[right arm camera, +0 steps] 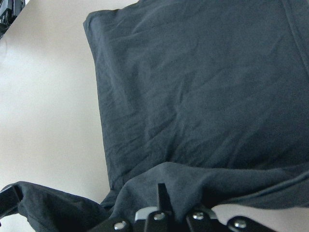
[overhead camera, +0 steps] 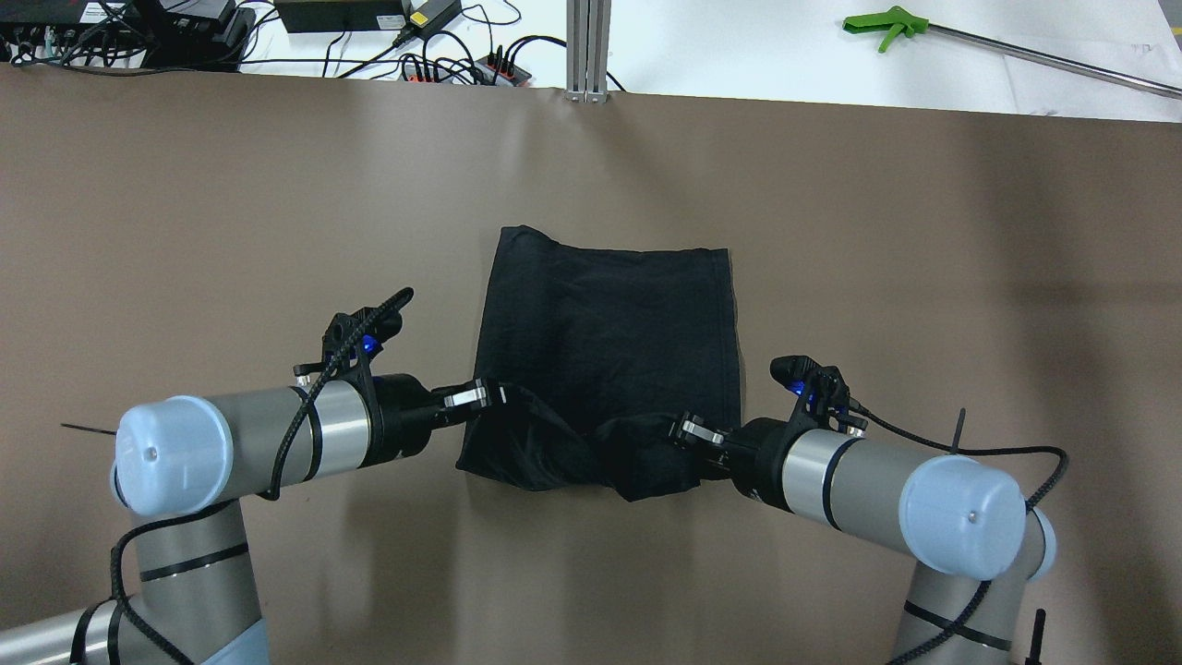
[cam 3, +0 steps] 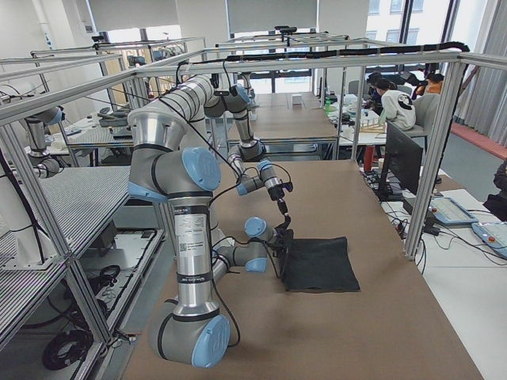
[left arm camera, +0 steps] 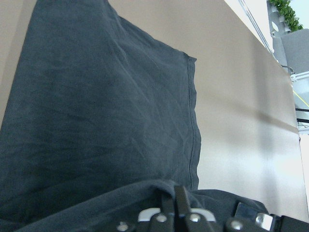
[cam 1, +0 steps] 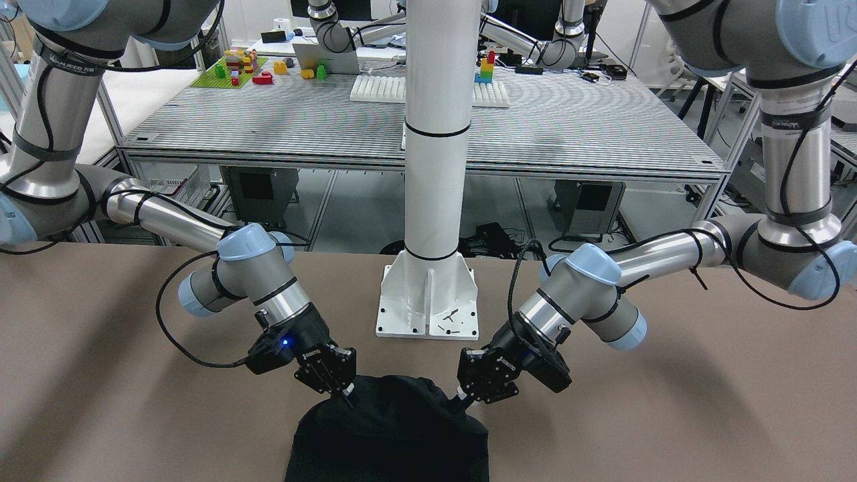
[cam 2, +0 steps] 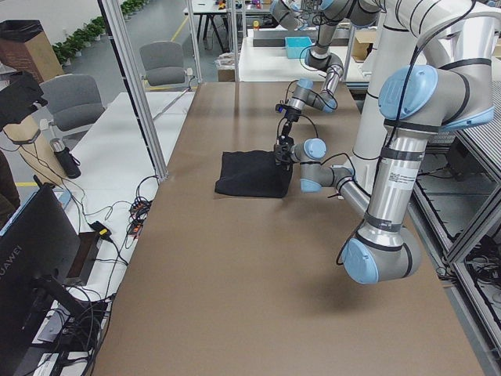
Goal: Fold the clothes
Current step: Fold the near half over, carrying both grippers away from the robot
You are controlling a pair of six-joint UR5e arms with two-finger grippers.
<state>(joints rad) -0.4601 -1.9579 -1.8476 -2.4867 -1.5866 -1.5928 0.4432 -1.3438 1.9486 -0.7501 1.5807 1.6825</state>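
Jaws pinched narrow on a near corner apiece, the left gripper (overhead camera: 499,395) and right gripper (overhead camera: 679,427) hold the thin black rectangular cloth (overhead camera: 609,323). Its robot-side edge is raised and bunched, the rest lying flat at the middle of the brown desk (overhead camera: 185,231). A first fold looks under way; next, both corners should travel level toward the far hem. Hems lie square to the desk. The cloth lies near-square, so its long axis is hard to call.

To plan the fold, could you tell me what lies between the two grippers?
Only the cloth: its bunched near edge spans from the left gripper to the right gripper, as the overhead view shows.
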